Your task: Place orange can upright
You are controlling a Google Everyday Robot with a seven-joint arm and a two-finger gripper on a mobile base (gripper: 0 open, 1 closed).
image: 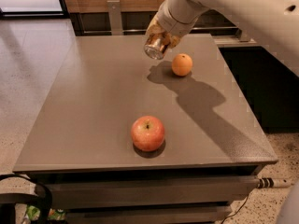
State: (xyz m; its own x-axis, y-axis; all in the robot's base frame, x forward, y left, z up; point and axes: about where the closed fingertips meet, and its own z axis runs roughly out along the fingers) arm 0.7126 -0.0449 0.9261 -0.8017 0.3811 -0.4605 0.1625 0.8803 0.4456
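Orange can (155, 47) is gripped, tilted, in the tool (162, 37) and held above the far side of the bench (88, 111), silver end turned down-left. An orange fruit (181, 64) is seen near it, an apple (147, 133) toward the front.

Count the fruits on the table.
2: apple near the front edge; orange at the back, beside the hand holding the orange can above the table.

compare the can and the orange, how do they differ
The can hangs tilted in the gripper above the table, at its far side; the orange sits on it. The can is a shiny cylinder with a silver end; the orange is a matte ball. Both are orange-toned and similar in size.
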